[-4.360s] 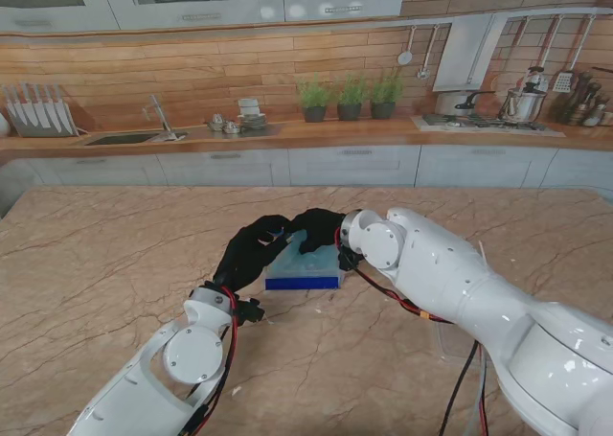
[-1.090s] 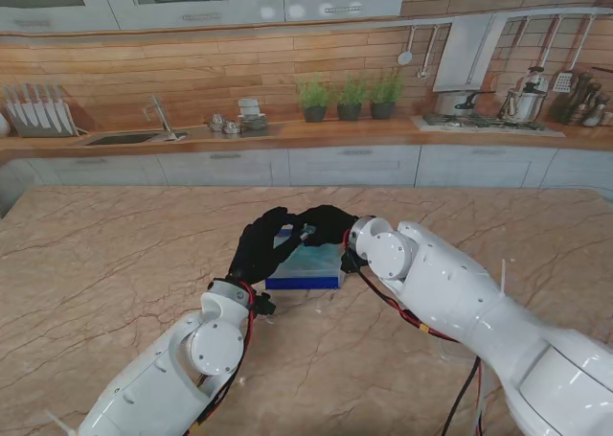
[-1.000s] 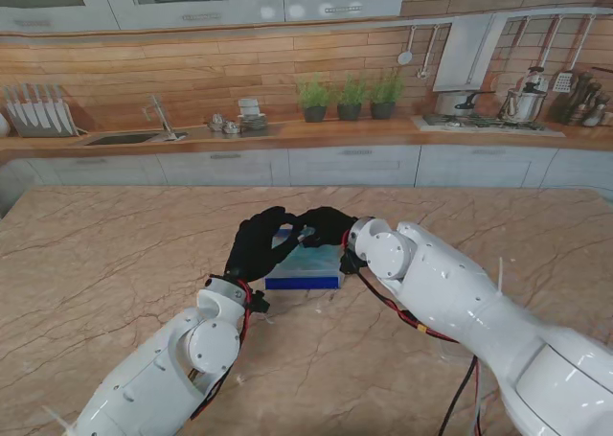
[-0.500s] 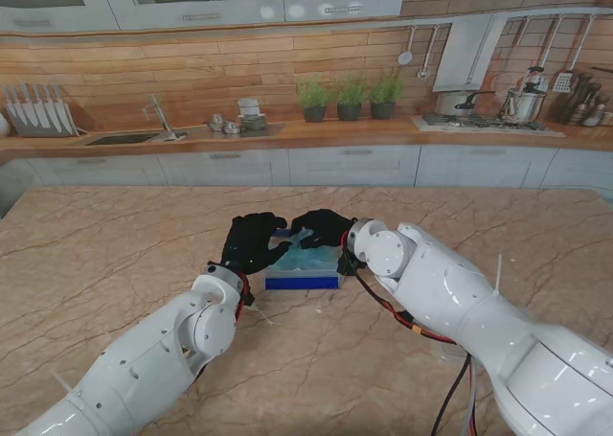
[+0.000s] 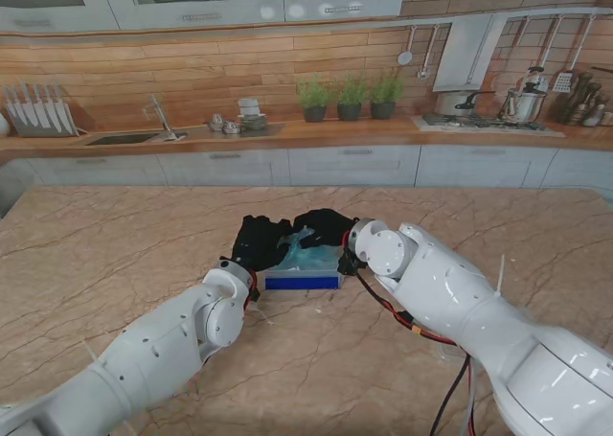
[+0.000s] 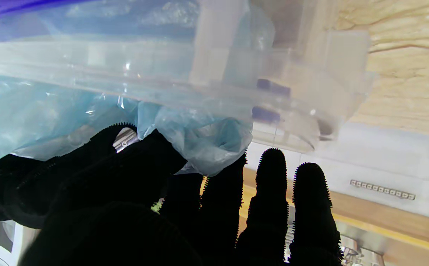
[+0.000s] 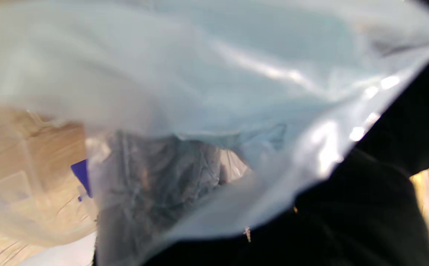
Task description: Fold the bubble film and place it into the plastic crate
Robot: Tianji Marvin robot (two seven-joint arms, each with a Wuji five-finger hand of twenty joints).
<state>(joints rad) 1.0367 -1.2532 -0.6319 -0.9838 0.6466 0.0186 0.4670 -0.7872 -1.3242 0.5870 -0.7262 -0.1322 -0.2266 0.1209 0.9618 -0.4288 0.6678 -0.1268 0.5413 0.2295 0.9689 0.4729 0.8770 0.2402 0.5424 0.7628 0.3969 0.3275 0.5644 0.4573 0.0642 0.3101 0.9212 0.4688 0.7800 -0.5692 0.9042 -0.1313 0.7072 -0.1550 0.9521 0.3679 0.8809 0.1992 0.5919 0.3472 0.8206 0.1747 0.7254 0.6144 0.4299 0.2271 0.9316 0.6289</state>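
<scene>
Bunching in the plastic crate (image 5: 303, 281): pale blue bubble film (image 5: 308, 255)

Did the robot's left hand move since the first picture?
Yes. The left hand has moved farther from me and slightly right, now level with the crate's far left corner instead of reaching in from nearer me.

bubble film (image 5: 308, 249): pale blue, translucent, crumpled, bunched over the crate's top
plastic crate (image 5: 303, 282): clear walls, blue base, upright, mid-bench
</scene>
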